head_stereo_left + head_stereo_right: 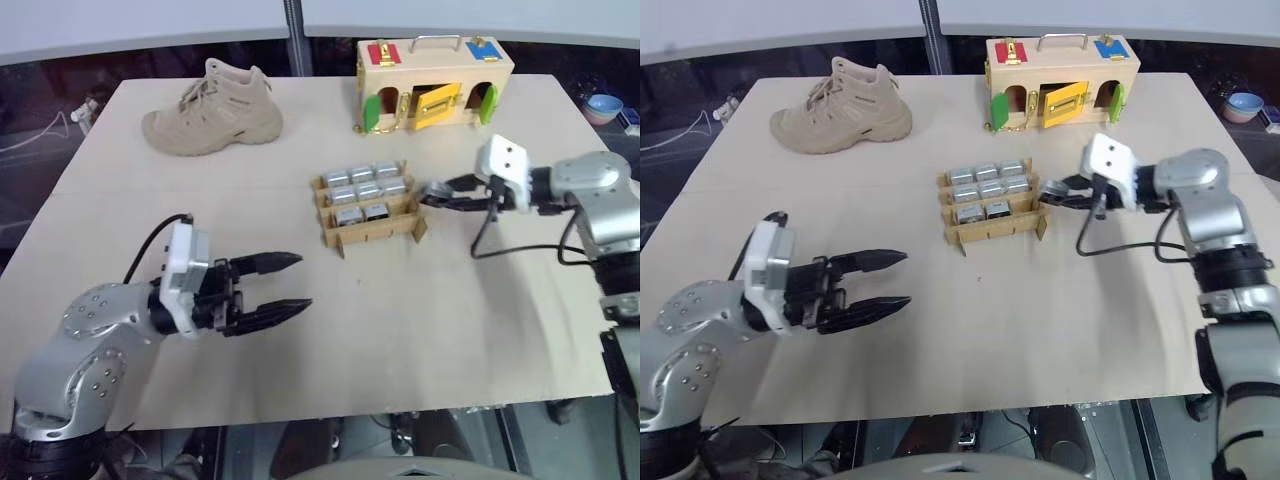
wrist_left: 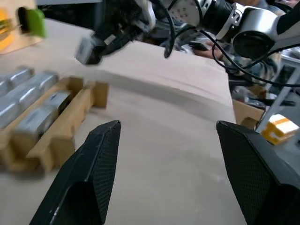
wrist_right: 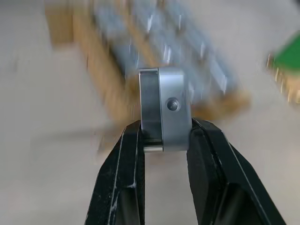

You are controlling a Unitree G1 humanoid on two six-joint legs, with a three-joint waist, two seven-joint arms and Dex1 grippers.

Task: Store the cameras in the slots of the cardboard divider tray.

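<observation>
The camera [image 3: 165, 108] I pinched looked brushed, matt metal; the divider tray [image 1: 378, 232] was raw brown cardboard, my table [image 1: 400, 330] pale smooth wood.

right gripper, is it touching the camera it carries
Touching. The right wrist view shows the right gripper with both black fingers pressed against the sides of a silver camera, clamped between them.

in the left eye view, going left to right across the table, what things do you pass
Tan suede lace-up boot → open left claw → brown cardboard divider tray with silver-grey block cameras → right claw shut on a camera.
</observation>
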